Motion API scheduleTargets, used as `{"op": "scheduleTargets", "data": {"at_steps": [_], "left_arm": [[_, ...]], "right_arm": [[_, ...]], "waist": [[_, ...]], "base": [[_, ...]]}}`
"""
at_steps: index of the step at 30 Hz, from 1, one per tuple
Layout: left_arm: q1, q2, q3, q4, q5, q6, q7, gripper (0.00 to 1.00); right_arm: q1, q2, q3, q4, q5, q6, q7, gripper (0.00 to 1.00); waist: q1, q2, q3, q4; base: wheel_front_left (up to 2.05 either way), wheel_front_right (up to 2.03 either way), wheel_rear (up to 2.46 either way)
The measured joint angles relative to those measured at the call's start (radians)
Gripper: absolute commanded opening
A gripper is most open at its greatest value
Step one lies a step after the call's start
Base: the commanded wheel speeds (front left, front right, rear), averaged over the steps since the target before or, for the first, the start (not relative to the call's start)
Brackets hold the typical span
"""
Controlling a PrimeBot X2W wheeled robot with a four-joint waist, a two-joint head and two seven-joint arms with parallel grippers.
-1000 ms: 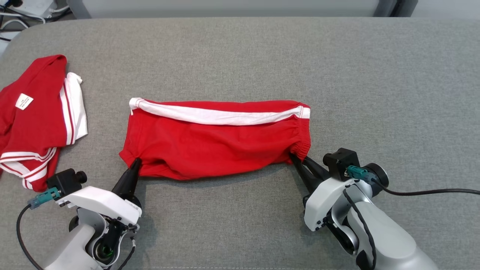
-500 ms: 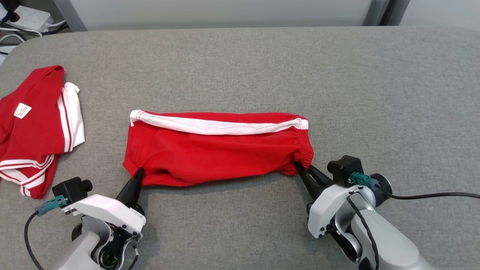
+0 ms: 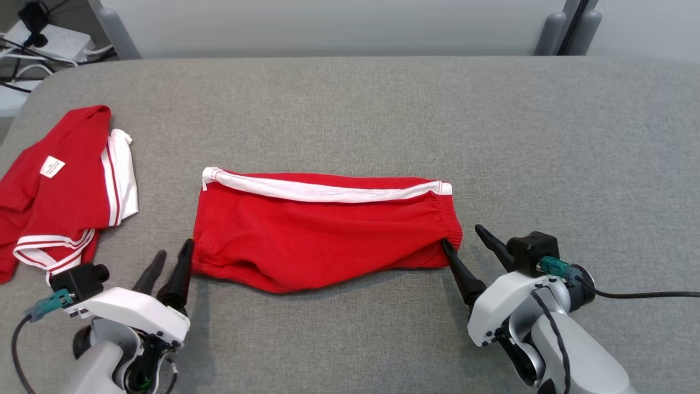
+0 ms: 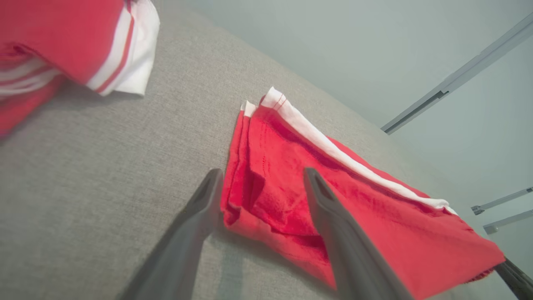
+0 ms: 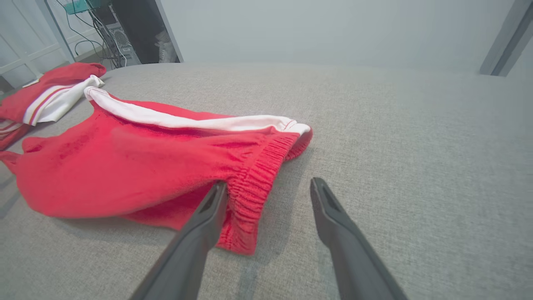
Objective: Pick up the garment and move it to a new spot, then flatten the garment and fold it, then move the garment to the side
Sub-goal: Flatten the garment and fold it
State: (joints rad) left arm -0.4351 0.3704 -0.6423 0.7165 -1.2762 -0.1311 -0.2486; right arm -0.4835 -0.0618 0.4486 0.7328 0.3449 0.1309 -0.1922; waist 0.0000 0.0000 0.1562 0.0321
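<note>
Head view, two garments (image 3: 328, 235) (image 3: 65, 180), two grippers (image 3: 175, 247) (image 3: 461, 234)

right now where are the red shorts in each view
Head view: red shorts at centre, lying widthways.
Left wrist view: shorts right of centre, running to the lower right.
Right wrist view: shorts in the left half.
Shared landmark: their white band.

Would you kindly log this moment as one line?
left gripper: open, at left corner | right gripper: open, at waistband corner | red shorts: folded, on table
</note>
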Motion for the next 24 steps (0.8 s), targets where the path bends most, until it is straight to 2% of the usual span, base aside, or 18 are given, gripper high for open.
{"op": "scheduleTargets", "data": {"at_steps": [9, 17, 24], "left_arm": [[0.094, -0.025, 0.225, -0.061, 0.267, 0.009, 0.0, 1.0], [0.2, -0.053, 0.406, -0.196, 0.528, 0.019, -0.003, 1.0], [0.306, -0.083, 0.514, -0.323, 0.7, 0.016, -0.003, 1.0]], "right_arm": [[0.044, 0.001, -0.054, -0.026, -0.001, 0.0, -0.029, 1.0], [0.07, 0.001, -0.067, -0.064, 0.066, 0.0, -0.043, 1.0], [0.07, 0.001, -0.071, -0.071, 0.127, 0.0, -0.047, 1.0]], "waist": [[0.0, 0.0, -0.043, 0.0], [0.0, 0.0, -0.059, -0.005], [0.0, 0.0, -0.044, 0.012]], "base": [[0.0, 0.0, 0.0], [0.0, 0.0, 0.0], [0.0, 0.0, 0.0]]}}
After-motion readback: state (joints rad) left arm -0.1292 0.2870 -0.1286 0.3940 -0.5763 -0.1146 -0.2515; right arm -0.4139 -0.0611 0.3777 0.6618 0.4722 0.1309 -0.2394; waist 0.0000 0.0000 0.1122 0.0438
